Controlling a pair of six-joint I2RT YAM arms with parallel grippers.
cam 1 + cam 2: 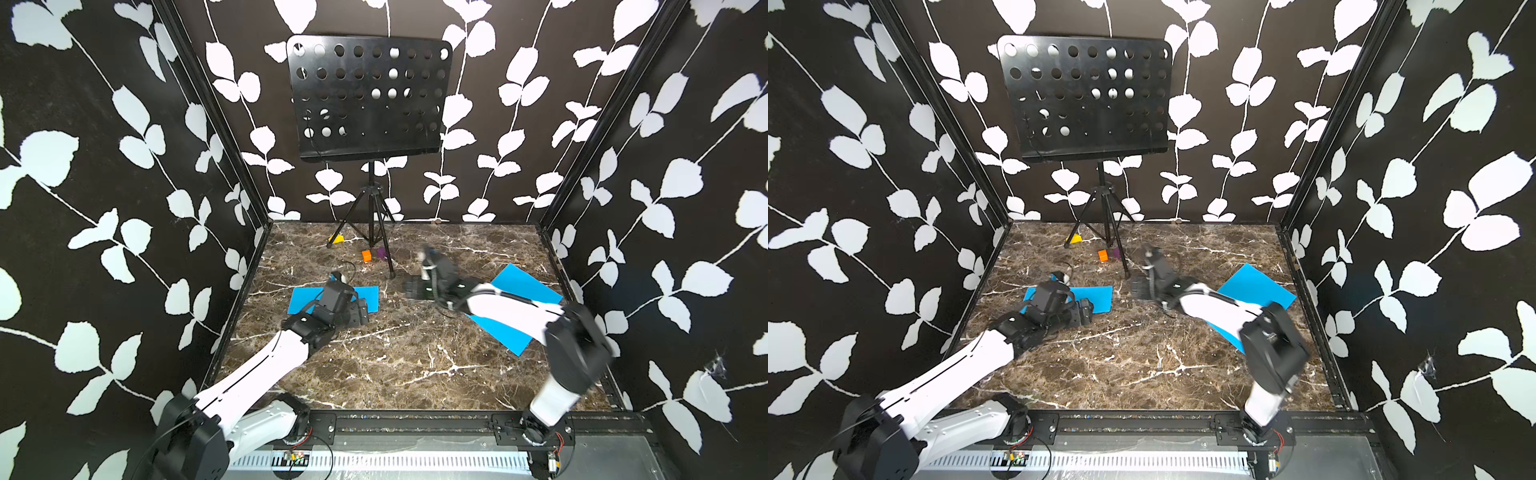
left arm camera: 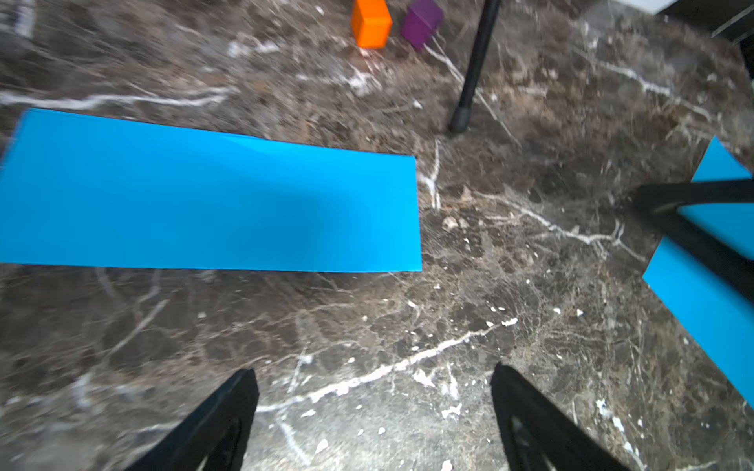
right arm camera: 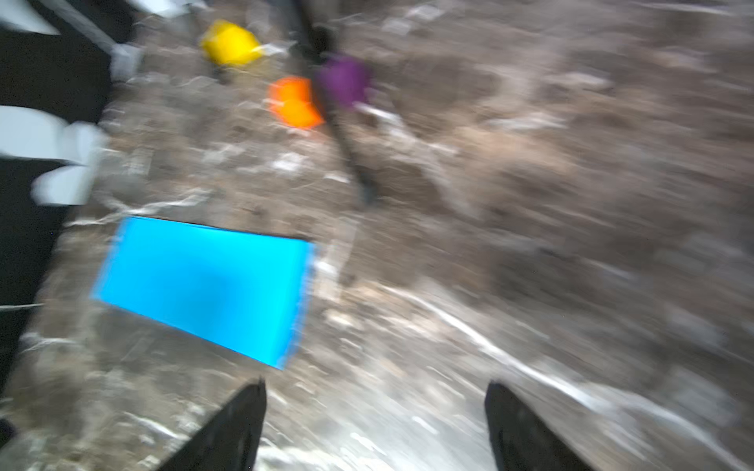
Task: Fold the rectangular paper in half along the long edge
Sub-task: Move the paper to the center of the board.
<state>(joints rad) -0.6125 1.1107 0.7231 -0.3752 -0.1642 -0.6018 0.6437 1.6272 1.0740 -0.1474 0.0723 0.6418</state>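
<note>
At 9 o'clock on the table (image 1: 395, 365) lies the blue strip (image 1: 300, 299), flat, its long axis running 9 to 3, narrow enough that we judge it already folded. Our left claw (image 1: 360, 312) hangs spread and empty just off its near edge, strip toward 11. Our right claw (image 1: 411, 289), likewise spread and empty, sits past its 3 o'clock end, less near.

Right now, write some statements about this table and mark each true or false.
A narrow blue sheet and a wide blue sheet both lie on the table. True.
The left end effector grips the narrow blue sheet. False: it is open and holds nothing.
The orange block stands beside the purple block. True.
A sheet rests on the music stand. False: both sheets lie on the table.
The right end effector is shut. False: it is open.
</note>
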